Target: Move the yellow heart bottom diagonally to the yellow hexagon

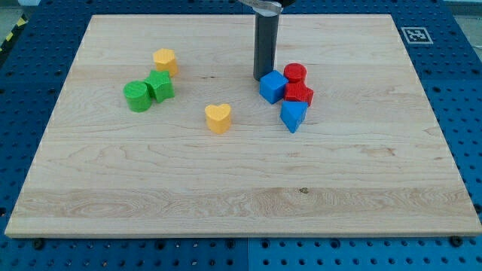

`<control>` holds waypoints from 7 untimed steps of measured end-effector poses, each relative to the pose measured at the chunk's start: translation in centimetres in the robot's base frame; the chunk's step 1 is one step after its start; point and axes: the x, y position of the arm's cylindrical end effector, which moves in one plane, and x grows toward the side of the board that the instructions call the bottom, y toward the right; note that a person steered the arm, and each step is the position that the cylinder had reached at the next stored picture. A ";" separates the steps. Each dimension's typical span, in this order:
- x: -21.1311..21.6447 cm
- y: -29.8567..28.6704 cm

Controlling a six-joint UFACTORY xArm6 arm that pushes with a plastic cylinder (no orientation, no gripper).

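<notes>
A yellow heart lies near the middle of the wooden board. A yellow hexagon lies up and to the view's left of it, near the upper left. My tip stands at the upper middle, right of the heart, touching or almost touching the upper-left side of a blue cube. The rod rises straight up out of the view's top.
A green cylinder and a green block sit together just below the yellow hexagon. Right of my tip cluster a red cylinder, a red block and a blue triangular block.
</notes>
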 end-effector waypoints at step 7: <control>13.3 -3.3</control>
